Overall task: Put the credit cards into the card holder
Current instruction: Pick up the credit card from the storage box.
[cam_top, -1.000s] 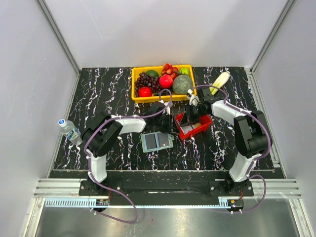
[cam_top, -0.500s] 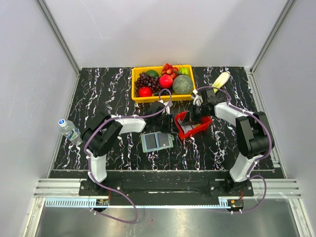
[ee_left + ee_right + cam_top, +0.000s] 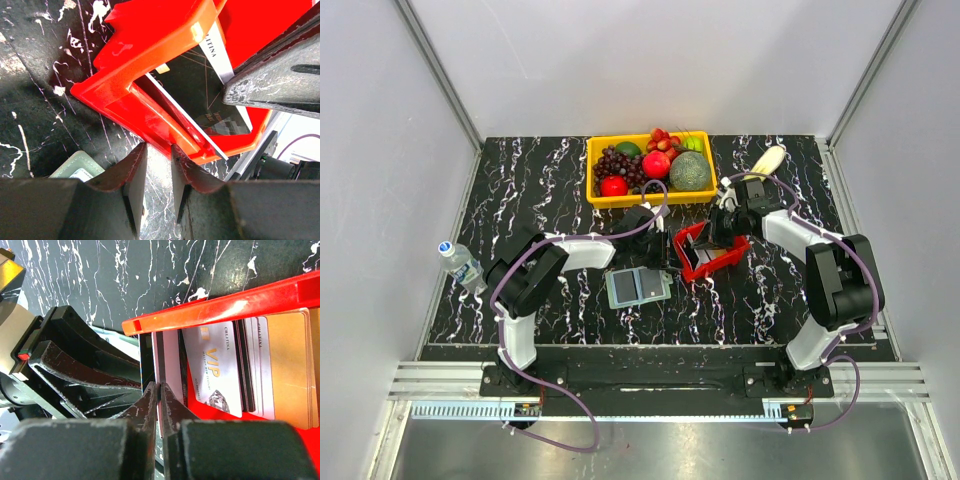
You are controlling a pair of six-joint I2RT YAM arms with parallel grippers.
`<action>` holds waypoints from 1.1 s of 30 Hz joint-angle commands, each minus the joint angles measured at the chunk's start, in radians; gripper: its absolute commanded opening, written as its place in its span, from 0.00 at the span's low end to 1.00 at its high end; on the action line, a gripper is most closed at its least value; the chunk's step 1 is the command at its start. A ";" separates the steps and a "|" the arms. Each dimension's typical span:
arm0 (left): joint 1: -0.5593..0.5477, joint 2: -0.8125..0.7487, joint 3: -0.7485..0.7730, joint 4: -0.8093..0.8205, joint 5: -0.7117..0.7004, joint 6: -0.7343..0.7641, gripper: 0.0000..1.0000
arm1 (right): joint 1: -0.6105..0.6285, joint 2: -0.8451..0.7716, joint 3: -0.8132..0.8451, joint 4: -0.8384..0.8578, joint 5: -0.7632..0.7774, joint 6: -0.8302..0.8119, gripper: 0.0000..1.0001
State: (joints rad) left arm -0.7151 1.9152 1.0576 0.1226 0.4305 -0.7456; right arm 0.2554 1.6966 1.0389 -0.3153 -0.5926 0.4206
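The red basket sits tipped near mid-table with the credit cards stacked on edge inside, silver, gold and dark. My right gripper reaches into its left end, jaws pinched on the edge of a whitish card. In the top view the right gripper is over the basket's far side. My left gripper has its narrow-set jaws on the basket's lower rim. A dark card shows inside. The card holder lies open and flat left of the basket, its corner beside the left fingers.
A yellow crate of fruit stands behind the basket. A pale banana-like thing lies at the back right. A water bottle lies at the left edge. The left arm is close against the basket.
The right wrist has moved right and back while its jaws narrowed onto the whitish card. The red basket has stayed as it was. The left arm has stayed put.
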 commanded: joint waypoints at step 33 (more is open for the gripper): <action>-0.004 -0.045 -0.008 0.063 0.004 -0.005 0.29 | -0.008 -0.127 -0.054 0.102 0.072 0.077 0.02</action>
State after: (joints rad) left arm -0.7151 1.9137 1.0534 0.1261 0.4313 -0.7460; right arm 0.2466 1.6535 0.9840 -0.2363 -0.5831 0.4999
